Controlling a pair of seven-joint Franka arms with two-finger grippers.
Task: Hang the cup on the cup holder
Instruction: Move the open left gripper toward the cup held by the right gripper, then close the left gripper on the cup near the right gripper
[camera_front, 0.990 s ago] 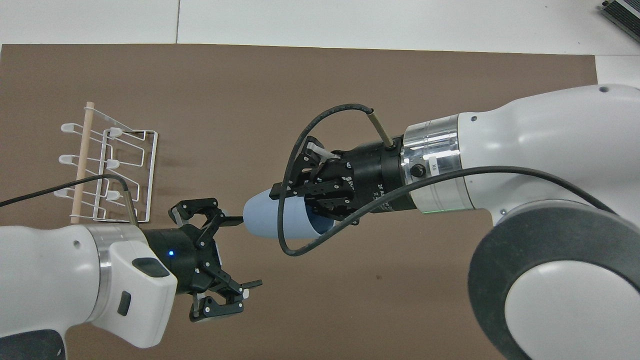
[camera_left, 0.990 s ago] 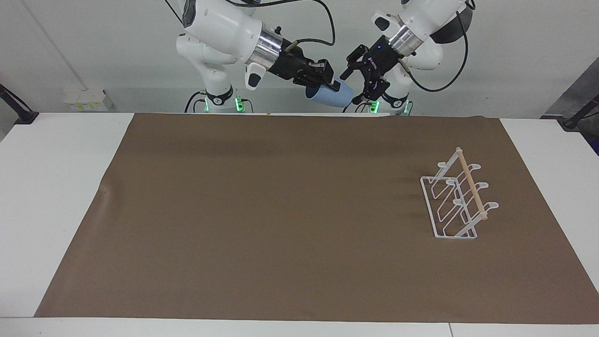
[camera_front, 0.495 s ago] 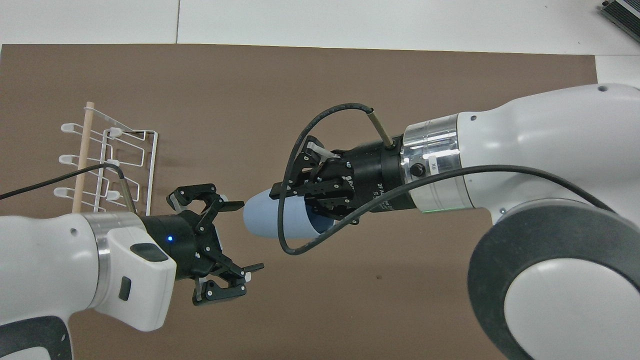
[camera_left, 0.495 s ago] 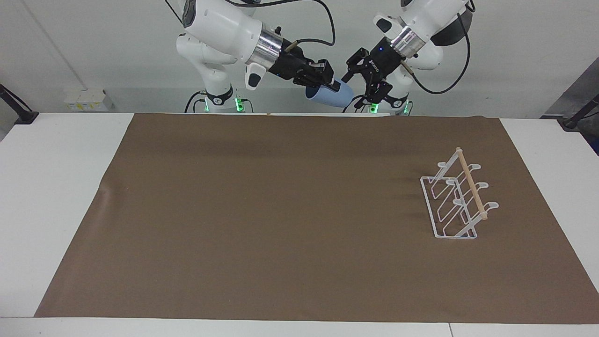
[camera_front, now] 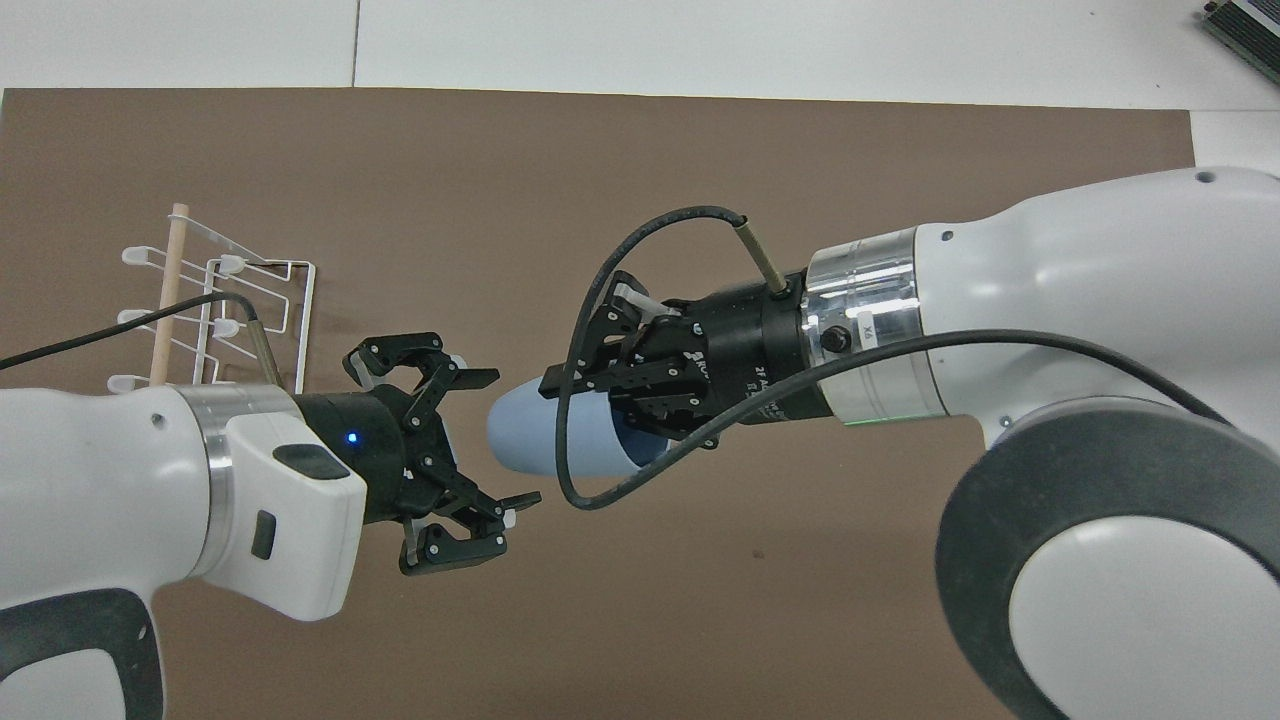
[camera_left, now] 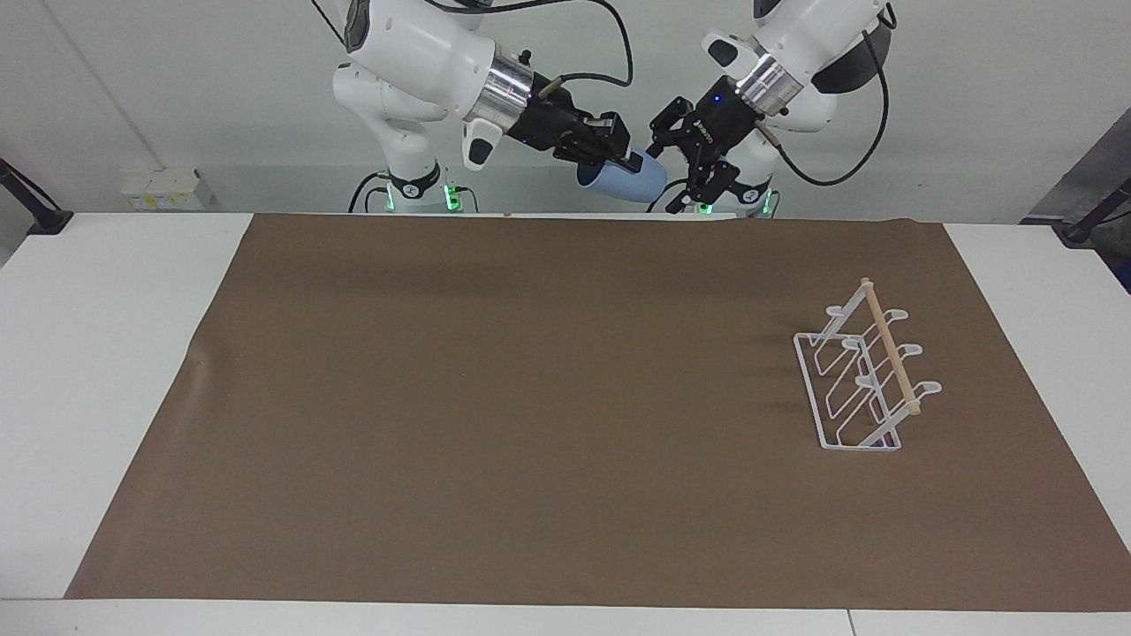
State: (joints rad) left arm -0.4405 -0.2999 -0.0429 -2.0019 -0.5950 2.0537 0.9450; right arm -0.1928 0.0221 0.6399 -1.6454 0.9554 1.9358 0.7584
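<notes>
The right gripper (camera_front: 600,385) is clamped on the rim of the cup (camera_front: 545,435), holding it sideways in the air, well apart from the cup holder (camera_left: 866,380). The left gripper (camera_front: 495,440) faces the cup's base with jaws spread wide, holding nothing.

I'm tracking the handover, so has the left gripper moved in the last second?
Yes. Against the unmoved cup holder, the open left gripper has risen and closed in on the cup, held aloft by the right gripper.
</notes>
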